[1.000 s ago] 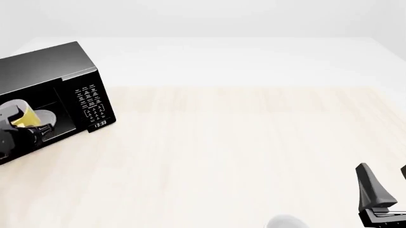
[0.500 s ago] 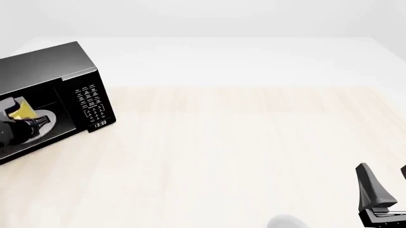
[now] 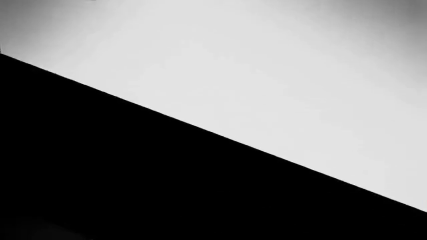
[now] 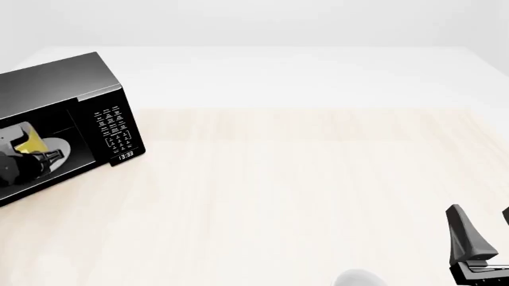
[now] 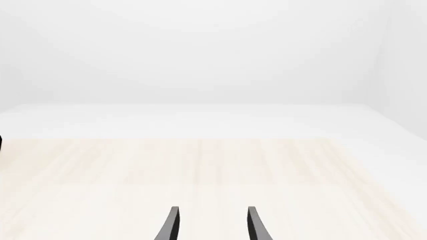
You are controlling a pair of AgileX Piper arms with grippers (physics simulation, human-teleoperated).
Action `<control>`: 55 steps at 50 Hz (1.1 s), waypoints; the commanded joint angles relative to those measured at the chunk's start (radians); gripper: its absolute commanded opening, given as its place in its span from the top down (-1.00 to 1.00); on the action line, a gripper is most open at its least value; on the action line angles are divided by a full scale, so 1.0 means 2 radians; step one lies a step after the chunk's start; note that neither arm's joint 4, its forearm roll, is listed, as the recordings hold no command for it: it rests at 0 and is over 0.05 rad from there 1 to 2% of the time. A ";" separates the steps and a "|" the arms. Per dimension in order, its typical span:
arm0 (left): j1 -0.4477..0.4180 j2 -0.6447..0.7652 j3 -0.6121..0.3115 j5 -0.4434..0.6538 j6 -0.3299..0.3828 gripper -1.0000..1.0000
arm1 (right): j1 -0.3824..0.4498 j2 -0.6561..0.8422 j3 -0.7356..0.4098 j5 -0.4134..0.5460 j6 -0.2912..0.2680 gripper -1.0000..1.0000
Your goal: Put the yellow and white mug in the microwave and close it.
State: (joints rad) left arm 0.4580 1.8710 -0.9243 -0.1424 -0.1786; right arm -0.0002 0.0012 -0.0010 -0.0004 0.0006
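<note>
The left pincer (image 4: 40, 156) reaches into the open cavity of the microwave (image 4: 80, 95) at the counter's far left edge, its dark fingers lying against the yellow and white mug (image 4: 30, 143); whether the fingers clasp the mug or merely sit beside it cannot be told from the front view, since the wrist body covers much of the spot. The mug stands inside the microwave over the round white turntable plate (image 4: 57, 147), tilted somewhat, its yellow side showing above the pincer. The left wrist view gives no help here: it shows only a black slab across one half and a pale grey surface across the other. To the right of the cavity runs the keypad (image 4: 114, 126) with its white buttons and, below it, the clock display (image 4: 126, 155). The counter (image 4: 302, 179) spreads out in pale wood toward the near right corner, where the right pincer (image 5: 210, 225) rests apart from everything, its two dark fingers standing a fair gap apart with nothing between them, pointing along the counter toward its far edge. At the near edge, just left of that pincer, a small rounded white object (image 4: 358, 278) peeks into the front view.
</note>
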 commanded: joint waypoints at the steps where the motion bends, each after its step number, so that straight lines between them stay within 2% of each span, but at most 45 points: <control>1: 0.000 0.017 -0.006 0.003 0.006 1.00 | 0.000 -0.001 0.000 0.000 0.000 -1.00; 12: -0.001 0.020 -0.007 0.005 0.003 1.00 | 0.000 -0.001 0.000 0.000 0.000 -1.00; 13: -0.005 0.019 -0.008 0.005 -0.001 -1.00 | 0.000 -0.001 0.000 0.000 0.000 -1.00; 37: 0.001 0.005 0.009 0.004 0.002 -1.00 | 0.000 -0.001 0.000 0.000 0.000 -1.00; 55: -0.001 -0.038 0.076 -0.014 0.000 -1.00 | 0.000 -0.001 0.000 0.000 0.000 -1.00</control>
State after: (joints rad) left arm 0.4720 1.8533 -0.8383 -0.1728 -0.1694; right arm -0.0002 0.0012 -0.0010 -0.0004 0.0006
